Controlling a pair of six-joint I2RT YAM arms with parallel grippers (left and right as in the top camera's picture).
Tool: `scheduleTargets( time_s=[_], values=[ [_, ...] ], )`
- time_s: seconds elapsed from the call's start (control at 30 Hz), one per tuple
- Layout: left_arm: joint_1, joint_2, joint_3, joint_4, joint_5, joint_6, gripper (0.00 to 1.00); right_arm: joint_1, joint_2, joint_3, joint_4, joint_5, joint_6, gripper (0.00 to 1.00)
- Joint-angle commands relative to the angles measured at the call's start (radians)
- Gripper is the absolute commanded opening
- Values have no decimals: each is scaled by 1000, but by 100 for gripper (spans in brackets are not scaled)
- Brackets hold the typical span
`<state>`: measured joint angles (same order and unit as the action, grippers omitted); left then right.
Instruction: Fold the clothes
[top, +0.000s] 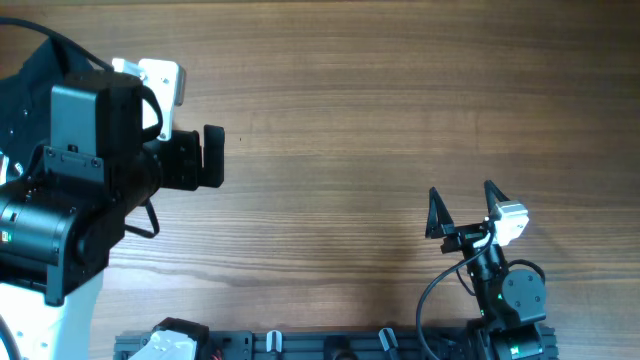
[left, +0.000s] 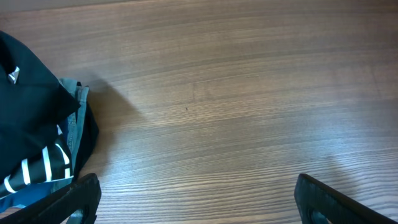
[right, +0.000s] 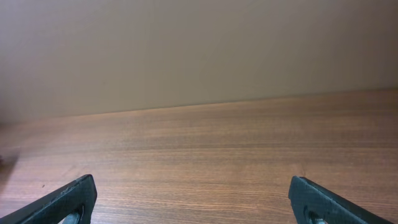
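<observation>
Overhead
- table (top: 360, 110): brown wood with fine grain running lengthwise, matte.
- left claw (top: 213, 155): blocky black fingers seen edge-on at the upper left. The gap cannot be judged from this angle, and nothing is on it.
- right claw (top: 466, 205): two pointed black fingers spread in a wide V at the lower right, with nothing between them.
- T-shirt (top: 20, 75): dark soft cloth at the far left edge, mostly hidden behind the left arm and well apart from the right claw.

Left wrist
- left fingers (left: 81, 196): flat black tips at the two bottom corners, spread fully apart, holding and touching nothing, with bare wood between them.
- T-shirt: black, limp and heaped in folds at the left edge. It lies well below the fingers and is not gripped.
- neck tag (left: 13, 74): small white patch on the black cloth.
- striped garment (left: 37, 171): white bars on dark cloth, tucked under the heap.
- blue garment (left: 79, 99): pale blue edge showing beside the heap.

Right wrist
- right fingers (right: 323, 199): black tips at both bottom corners, gaping wide and empty over the wood.
- wall (right: 199, 50): plain beige and smooth, behind the table edge.
</observation>
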<state>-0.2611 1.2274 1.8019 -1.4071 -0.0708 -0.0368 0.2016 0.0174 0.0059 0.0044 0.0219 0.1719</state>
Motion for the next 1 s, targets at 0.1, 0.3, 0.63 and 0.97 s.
scheduleTargets(
  time_s=[0.1,0.3,0.63,0.97],
  values=[
    [45,-45,-23,85,1,2,100,-5,-7,-1,4,-20,14,100],
    [230,-344,-399,529,185,3,100,-5,-7,-1,4,-20,14,100],
    [240,-1049,-1321,1061,217,-33,100,-5,-7,-1,3,-20,14,100],
    [240,-1225,-1757,1364,265,-85,100,-5,-7,-1,3,-20,14,100]
  ],
)
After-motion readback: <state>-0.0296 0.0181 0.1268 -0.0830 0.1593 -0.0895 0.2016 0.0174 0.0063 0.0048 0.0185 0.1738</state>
